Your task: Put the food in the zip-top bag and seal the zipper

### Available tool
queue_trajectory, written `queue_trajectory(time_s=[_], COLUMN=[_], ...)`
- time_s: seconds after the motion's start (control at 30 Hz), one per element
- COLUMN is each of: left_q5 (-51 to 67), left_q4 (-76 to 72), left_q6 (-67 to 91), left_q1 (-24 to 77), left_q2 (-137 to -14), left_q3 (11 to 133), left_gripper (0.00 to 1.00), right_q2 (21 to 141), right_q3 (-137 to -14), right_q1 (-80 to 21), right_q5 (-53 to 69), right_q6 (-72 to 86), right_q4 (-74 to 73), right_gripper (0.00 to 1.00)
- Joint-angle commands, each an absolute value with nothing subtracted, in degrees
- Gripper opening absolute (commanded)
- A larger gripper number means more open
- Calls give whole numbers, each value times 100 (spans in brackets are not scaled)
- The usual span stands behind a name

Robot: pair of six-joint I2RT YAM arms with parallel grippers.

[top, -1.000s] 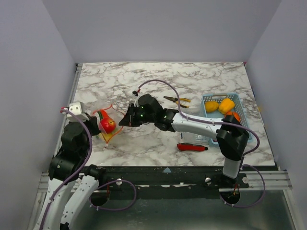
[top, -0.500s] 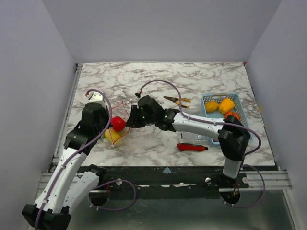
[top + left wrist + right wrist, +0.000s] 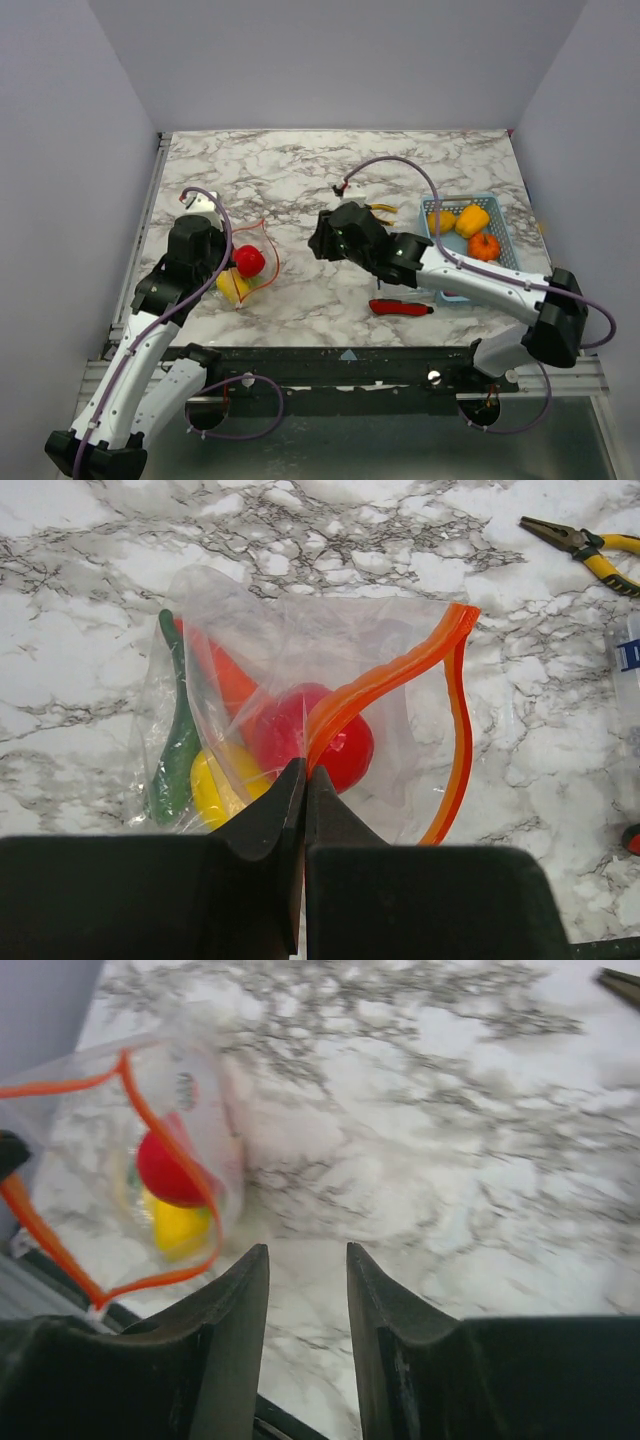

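Left gripper [image 3: 303,780] is clamped on the orange-red zipper strip [image 3: 400,670] of the crinkly clear bag [image 3: 250,610], right gripper [image 3: 305,1260] parted, empty; some glossy toy food [image 3: 330,745] is bagged, peppers [image 3: 472,218] in the blue mesh basket [image 3: 510,240] and sealing are left

zip-top bag [image 3: 260,630]: lower edge hidden behind the left fingers [image 3: 255,825]; in the right wrist view, blurred and cut by the left edge.
zipper [image 3: 400,670]: near end passes out of sight between the finger pads.
food [image 3: 350,755]: yellow piece part-covered by the fingers; green piece dim behind crinkled film; kinds cannot be told.
pliers [image 3: 590,545]: handles cut off at the right edge.
clear box [image 3: 628,670]: only a sliver shows at the right edge.
knife [image 3: 632,837]: one red end only.
top view: left fingers hidden under their wrist.
blue basket [image 3: 507,225]: near left corner covered by the right arm.
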State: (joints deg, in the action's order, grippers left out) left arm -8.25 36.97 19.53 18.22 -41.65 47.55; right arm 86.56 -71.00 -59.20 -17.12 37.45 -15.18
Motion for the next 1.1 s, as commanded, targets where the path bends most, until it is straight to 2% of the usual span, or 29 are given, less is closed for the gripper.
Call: queue_trajectory(time_s=[0.0,0.03,0.13,0.3,0.5,0.83,1.07], left_q5=[-627,-631,-620,-547,-516,-506,-523], left_q4=[3644,3654,3645,3628,3637,3634,3631], left_q6=[1909,1916,1925,1925,1933,1925,1925], left_q1=[1819,1819,1819,1819,1820,1819,1819], left_q2=[-4172,-4171,-4157,-4174,-4192,-4127,-4077], left_q3=[4882,4887,4879,4878,4887,4869,4844], left_gripper=[0,0,0,0,0,0,0], right_q2=[7870,7674,7087,5893,4948,5889,6791], right_q3=[-6308,-6146,-5619,-4889,-4422,-4346,-4413], right_q1=[-5942,-5906,-5635,-4297,-3207,-1031,-188], right_q5=[-3703,-4130,-4916,-4721,-4858,-3357,-3461], right_q6=[3814,4062,4607,4729,4751,4401,4276], right_q4=[-2374,-2706,-3267,-3404,-3424,-2767,-2234], right_gripper=[45,50,57,62,76,76,70])
